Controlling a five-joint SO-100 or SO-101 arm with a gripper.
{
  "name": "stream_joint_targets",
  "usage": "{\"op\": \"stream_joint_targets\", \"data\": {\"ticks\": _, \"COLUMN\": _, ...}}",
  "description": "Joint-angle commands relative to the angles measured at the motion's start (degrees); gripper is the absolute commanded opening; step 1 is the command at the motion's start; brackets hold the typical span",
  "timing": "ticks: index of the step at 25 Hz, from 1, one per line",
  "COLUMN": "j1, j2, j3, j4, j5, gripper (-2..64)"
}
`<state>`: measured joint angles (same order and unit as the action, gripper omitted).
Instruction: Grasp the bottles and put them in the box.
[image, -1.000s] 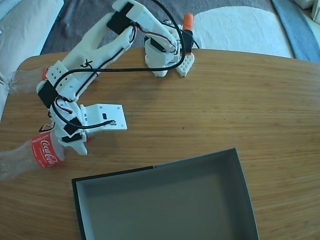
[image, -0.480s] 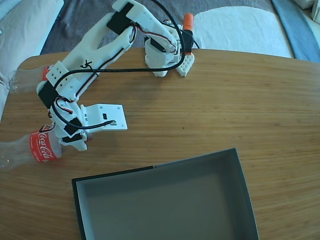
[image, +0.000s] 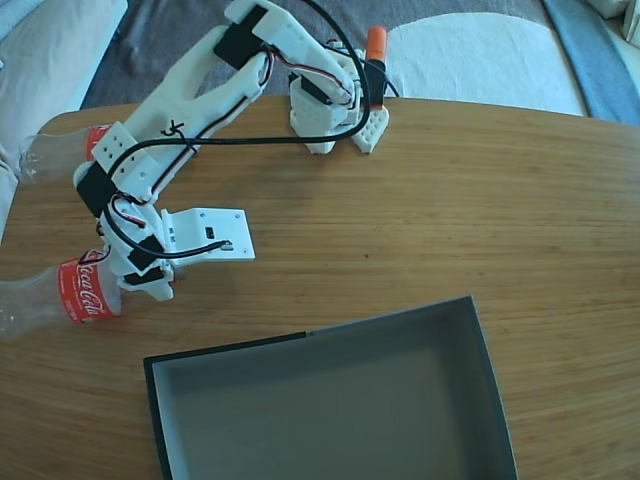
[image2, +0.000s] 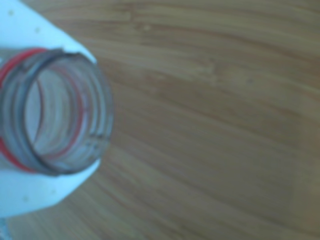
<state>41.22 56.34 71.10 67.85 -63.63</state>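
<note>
At the left desk (image: 420, 220) edge lies a bottle (image: 60, 295), its neck pinched by the gripper (image: 135, 285); its open mouth shows at the left of the wrist view. A second bottle (image: 60, 150) lies farther back. The box (image: 480, 340) sits to the right, near the front.

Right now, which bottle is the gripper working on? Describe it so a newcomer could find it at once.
In the fixed view, start at the black box and go to the wooden table's left edge. The Coca-Cola bottle there lies on its side, neck at the gripper. Unlike the other bottle farther back, its label faces the camera.
</note>
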Motion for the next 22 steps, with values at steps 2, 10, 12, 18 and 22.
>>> {"op": "stream_joint_targets", "data": {"ticks": 2, "j1": -0.3, "j2": 8.1, "j3": -2.2, "j4": 0.6, "j5": 0.1, "gripper": 4.4}}
{"op": "stream_joint_targets", "data": {"ticks": 10, "j1": -2.2, "j2": 14.9, "j3": -2.8, "j4": 9.3, "j5": 3.0, "gripper": 4.3}}
{"op": "stream_joint_targets", "data": {"ticks": 12, "j1": -3.0, "j2": 16.3, "j3": -2.9, "j4": 10.6, "j5": 7.0, "gripper": 4.3}}
{"op": "stream_joint_targets", "data": {"ticks": 18, "j1": -6.2, "j2": 23.2, "j3": -2.9, "j4": 17.7, "j5": 13.4, "gripper": 4.3}}
{"op": "stream_joint_targets", "data": {"ticks": 22, "j1": -9.4, "j2": 28.7, "j3": -2.9, "j4": 21.3, "j5": 16.5, "gripper": 4.3}}
